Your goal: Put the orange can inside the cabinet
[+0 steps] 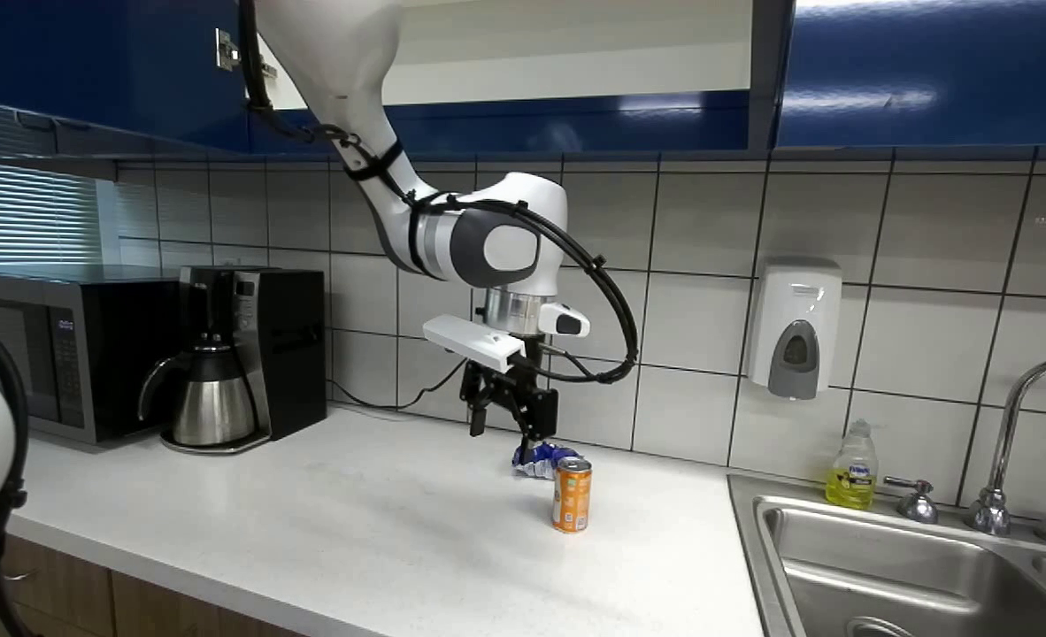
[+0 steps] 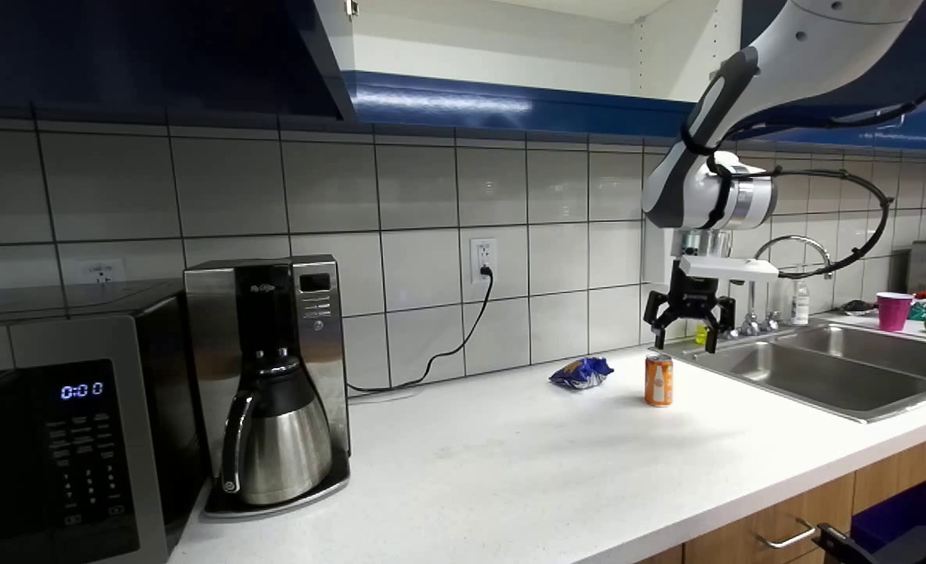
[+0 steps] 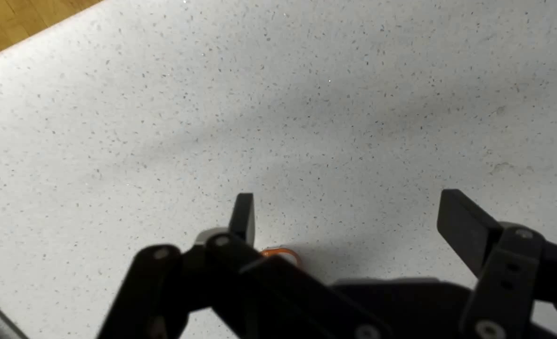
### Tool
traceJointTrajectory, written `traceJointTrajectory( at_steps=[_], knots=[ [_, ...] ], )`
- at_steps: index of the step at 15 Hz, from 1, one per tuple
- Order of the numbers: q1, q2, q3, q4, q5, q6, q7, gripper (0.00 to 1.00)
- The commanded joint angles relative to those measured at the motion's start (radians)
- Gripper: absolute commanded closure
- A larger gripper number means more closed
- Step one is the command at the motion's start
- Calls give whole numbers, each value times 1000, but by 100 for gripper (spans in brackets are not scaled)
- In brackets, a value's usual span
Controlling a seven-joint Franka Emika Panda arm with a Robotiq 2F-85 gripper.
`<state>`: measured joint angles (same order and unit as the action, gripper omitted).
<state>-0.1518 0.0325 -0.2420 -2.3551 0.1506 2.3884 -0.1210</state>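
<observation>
The black two-fingered jaws stand wide apart above the white speckled bench; in the wrist view one jaw partly hides the small orange cylindrical can with a silvery top. In both exterior views the can stands upright on the bench, apart from the jaws, between the rim of the stainless-steel sink and a crumpled blue wrapper near the back edge. Well along that edge is a steel-and-black coffee maker. Above the edge, the wall-mounted cabinet with glossy dark blue doors stands open.
</observation>
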Motion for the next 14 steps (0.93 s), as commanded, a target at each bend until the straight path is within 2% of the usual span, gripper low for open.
traceJointTrajectory(
  at_steps=[1,8,14],
  knots=[
    [-28,67,12,50,-3,8,-6,0],
    [-58,196,15,156,-9,25,-9,0],
    [-63,280,21,195,-38,72,-5,0]
  ],
)
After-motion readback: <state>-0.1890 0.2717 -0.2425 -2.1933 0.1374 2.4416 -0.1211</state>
